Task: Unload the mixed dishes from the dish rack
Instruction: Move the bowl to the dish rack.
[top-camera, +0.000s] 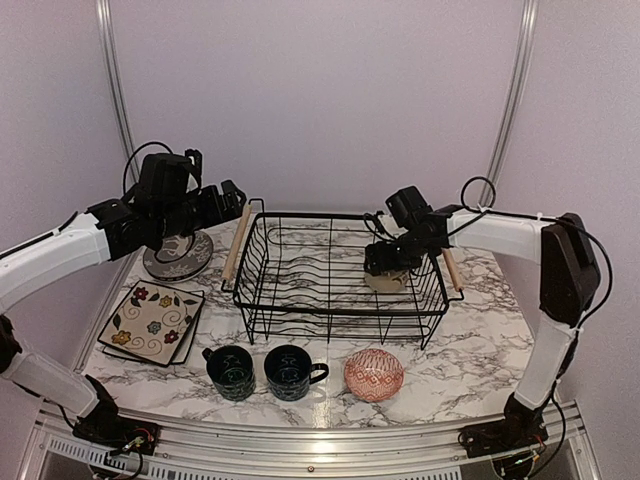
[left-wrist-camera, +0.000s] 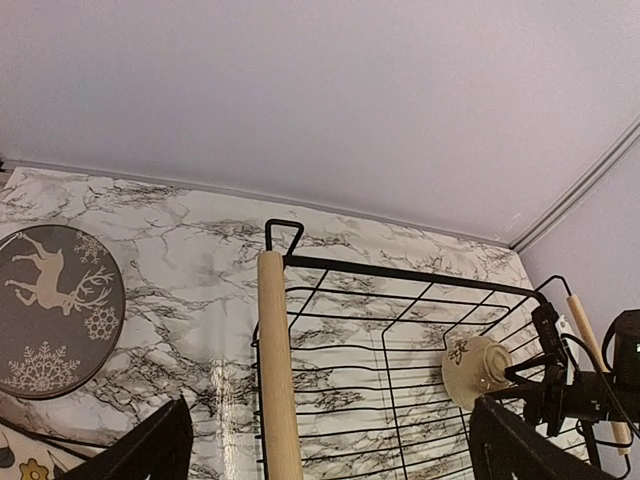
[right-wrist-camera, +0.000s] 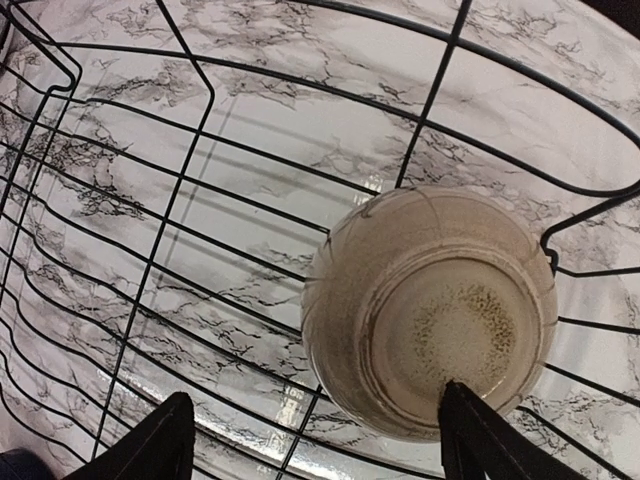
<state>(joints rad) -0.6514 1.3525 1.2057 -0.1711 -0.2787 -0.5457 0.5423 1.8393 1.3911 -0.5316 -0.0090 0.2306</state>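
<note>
Right gripper (top-camera: 386, 262) spread wide over beige bowl (right-wrist-camera: 430, 310) in dish rack (top-camera: 340, 305); left gripper (top-camera: 228, 197) wide, empty, near grey deer plate (left-wrist-camera: 55, 310).

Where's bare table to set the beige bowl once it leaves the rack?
Free: tabletop right of the red bowl; also the strip behind the rack. Crowded: front left, with mugs and square plates; deer plate sits by the rack's left handle.
</note>
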